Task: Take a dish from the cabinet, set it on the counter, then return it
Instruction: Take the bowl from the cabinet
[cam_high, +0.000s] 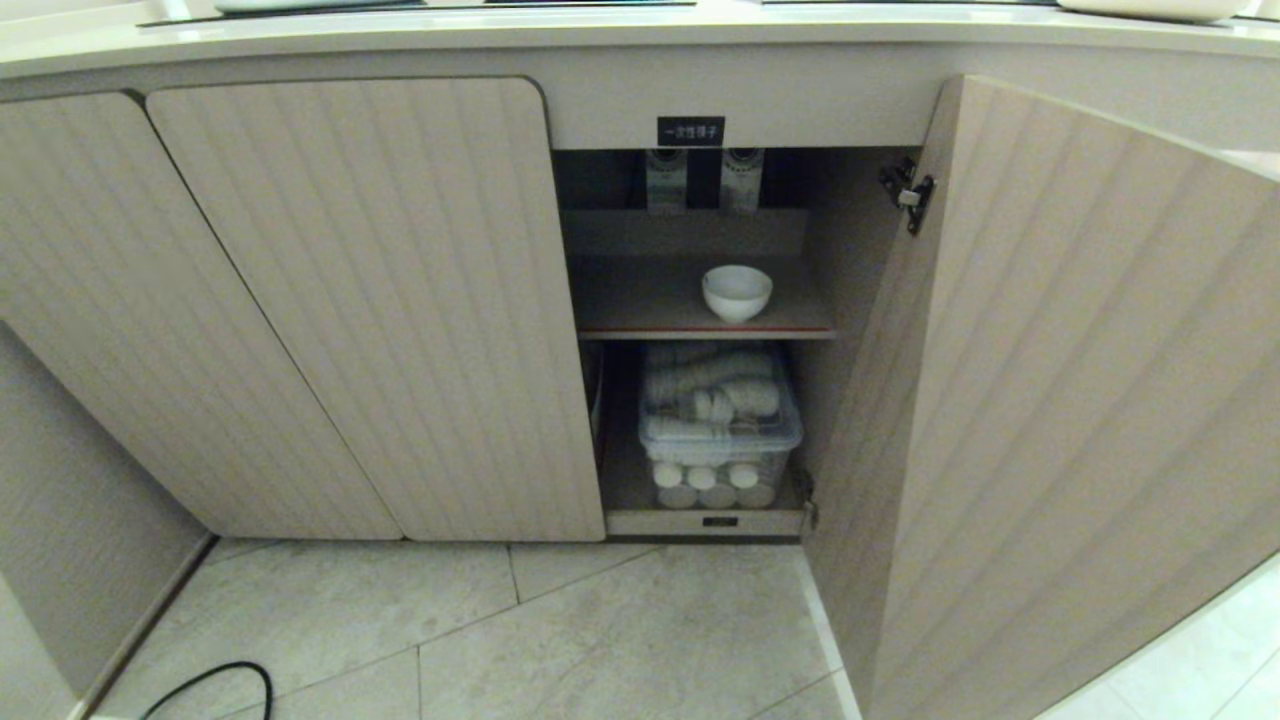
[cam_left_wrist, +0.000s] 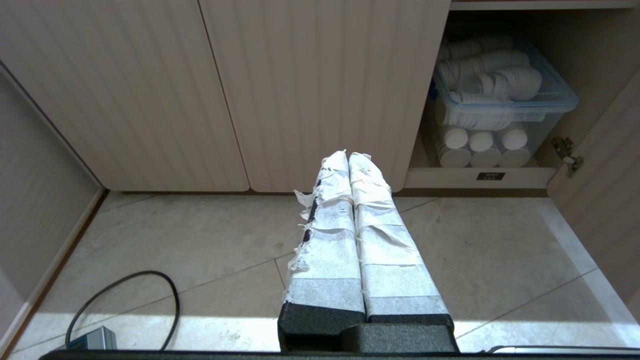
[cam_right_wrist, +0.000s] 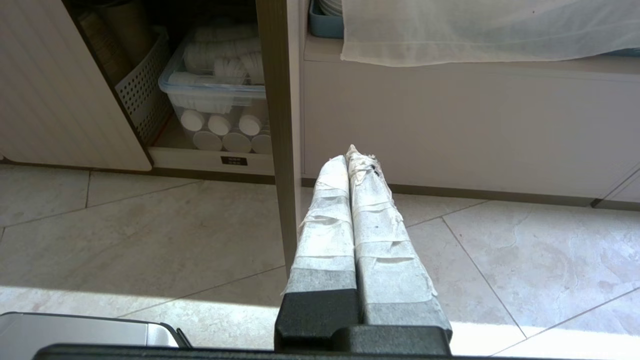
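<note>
The dish (cam_high: 737, 291), a small white bowl, stands upright on the upper red-edged shelf inside the open cabinet (cam_high: 690, 340). The beige counter (cam_high: 640, 35) runs along the top of the head view. Neither arm shows in the head view. My left gripper (cam_left_wrist: 348, 156) is shut with nothing in it, low over the floor in front of the closed ribbed doors. My right gripper (cam_right_wrist: 348, 156) is also shut and empty, low beside the edge of the open door (cam_right_wrist: 280, 135).
The open door (cam_high: 1060, 400) swings out on the right. A clear plastic box of white cups (cam_high: 718, 420) fills the lower shelf. A perforated basket (cam_right_wrist: 142, 85) stands beside it. A black cable (cam_left_wrist: 125, 305) lies on the tiled floor at left.
</note>
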